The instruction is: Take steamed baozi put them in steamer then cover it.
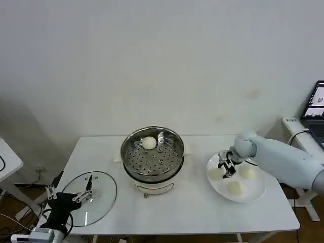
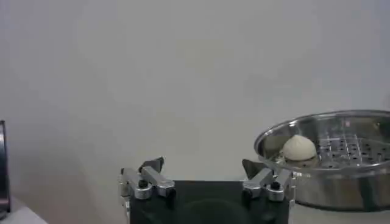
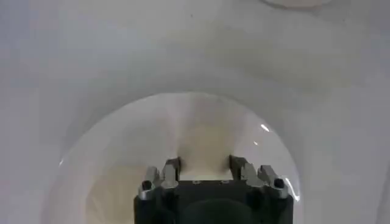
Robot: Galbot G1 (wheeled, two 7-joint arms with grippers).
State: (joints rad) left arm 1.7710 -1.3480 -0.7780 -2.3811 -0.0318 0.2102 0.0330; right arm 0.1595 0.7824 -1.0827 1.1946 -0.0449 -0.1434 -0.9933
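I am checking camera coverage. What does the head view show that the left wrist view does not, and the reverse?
Head view alone: the cover lying flat on the table under the left gripper, the white plate with three baozi, and the right gripper down over that plate.

Left wrist view alone: the left gripper's open fingers seen from close behind.

Both: the uncovered steamer with one baozi on its perforated tray.

Plain white wall [image 1: 162, 61], white table [image 1: 192, 207]
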